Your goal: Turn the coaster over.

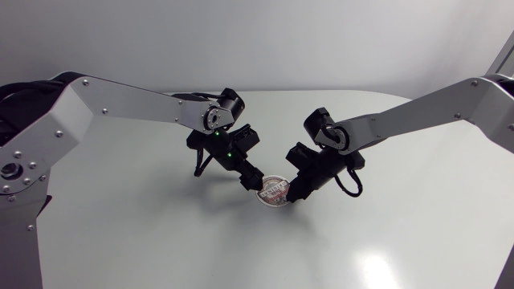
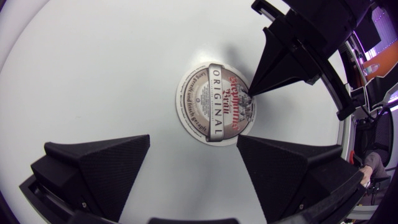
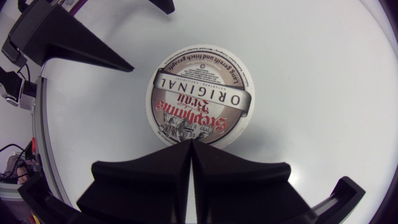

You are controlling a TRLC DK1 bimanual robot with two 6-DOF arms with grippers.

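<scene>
- Coaster lies flat, print up, mid-tabletop, between both pincers.
- Right pincer: clenched, empty, tip at the coaster's right edge; nearer.
- Left pincer: released, coaster just ahead.

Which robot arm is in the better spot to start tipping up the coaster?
Probably right. The right gripper, shut, touches the rim of the coaster. The left gripper is open, the coaster lying ahead of its fingers.
</scene>
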